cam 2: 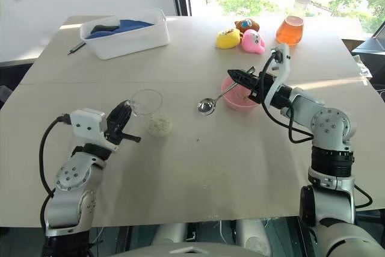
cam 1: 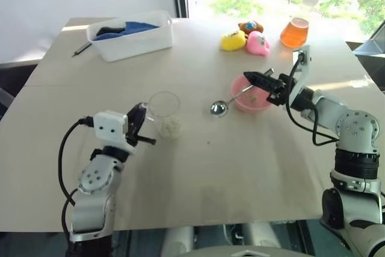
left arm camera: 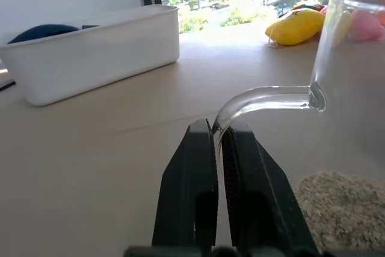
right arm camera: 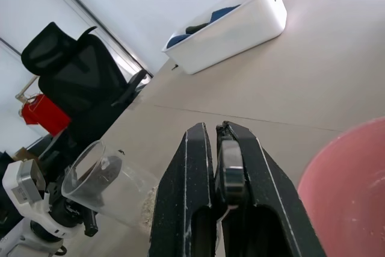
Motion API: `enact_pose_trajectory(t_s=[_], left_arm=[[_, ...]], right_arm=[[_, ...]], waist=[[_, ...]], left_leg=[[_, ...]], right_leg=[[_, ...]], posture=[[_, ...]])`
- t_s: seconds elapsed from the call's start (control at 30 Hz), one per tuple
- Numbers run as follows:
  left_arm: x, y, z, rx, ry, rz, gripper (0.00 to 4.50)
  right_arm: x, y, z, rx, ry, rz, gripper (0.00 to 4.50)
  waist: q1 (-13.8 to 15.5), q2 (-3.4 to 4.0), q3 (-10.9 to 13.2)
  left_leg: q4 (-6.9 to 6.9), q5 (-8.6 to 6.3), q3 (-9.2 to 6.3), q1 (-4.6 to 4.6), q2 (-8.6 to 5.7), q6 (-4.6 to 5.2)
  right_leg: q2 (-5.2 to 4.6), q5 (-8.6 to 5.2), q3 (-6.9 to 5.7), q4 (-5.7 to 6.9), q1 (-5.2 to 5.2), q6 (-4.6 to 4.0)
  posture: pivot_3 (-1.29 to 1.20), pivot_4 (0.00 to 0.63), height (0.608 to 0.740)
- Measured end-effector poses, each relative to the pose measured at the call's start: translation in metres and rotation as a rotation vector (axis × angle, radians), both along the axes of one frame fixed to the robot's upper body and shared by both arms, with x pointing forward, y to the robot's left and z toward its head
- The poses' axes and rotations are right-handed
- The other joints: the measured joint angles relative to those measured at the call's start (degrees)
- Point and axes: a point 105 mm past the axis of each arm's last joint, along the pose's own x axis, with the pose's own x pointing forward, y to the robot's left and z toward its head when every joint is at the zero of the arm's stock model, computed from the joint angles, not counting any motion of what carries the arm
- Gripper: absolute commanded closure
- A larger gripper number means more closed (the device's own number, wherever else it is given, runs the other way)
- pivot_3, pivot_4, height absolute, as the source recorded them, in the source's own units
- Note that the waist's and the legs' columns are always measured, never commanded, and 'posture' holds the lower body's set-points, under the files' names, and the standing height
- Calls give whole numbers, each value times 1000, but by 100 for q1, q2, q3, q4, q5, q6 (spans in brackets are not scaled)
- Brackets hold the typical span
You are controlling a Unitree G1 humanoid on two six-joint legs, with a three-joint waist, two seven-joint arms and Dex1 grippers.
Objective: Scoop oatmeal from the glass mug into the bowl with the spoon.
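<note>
L gripper [cam 1: 142,126] nearest me, jaws pinching the mug [cam 1: 163,105] handle; mug upright, rim up. Oatmeal [cam 1: 171,127] in the bottom of the mug. Further out, R gripper [cam 1: 257,80] w/ jaws clamped on the spoon [cam 1: 219,109] handle over the bowl [cam 1: 251,96]; spoon slants down, its head in the air just beside the bowl on the mug side. I see a few flakes in the bowl. Far back: white tub [cam 1: 132,35], toys [cam 1: 245,38], flask [cam 1: 295,30].
</note>
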Motion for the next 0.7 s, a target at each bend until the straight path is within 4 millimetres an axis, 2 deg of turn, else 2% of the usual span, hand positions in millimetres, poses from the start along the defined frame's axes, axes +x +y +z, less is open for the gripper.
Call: enact_pose_trajectory(t_s=[0.47, 0.6, 0.7], left_arm=[[-3, -4, -8, -62, 23, 104, 4262], [3, -7, 1, -59, -7, 97, 4262], [4, -8, 0, -59, 2, 93, 4262]], right_arm=[[-1, 4, -1, 11, 6, 11, 4500], [-2, 15, 15, 43, -31, 41, 4500], [-5, 16, 21, 41, -56, 43, 4500]], waist=[[3, -1, 0], [1, 0, 0], [3, -1, -1]], left_leg=[[3, -1, -3, 0, -1, 2], [5, -1, -3, 1, -1, 2], [5, -1, -3, -1, -1, 1]], right_leg=[[16, 1, -1, 2, 1, 2], [19, 1, -1, 6, 0, 2], [18, 1, -1, 3, 1, 2]], posture=[[0, 150, 740], [0, 150, 740], [0, 150, 740]])
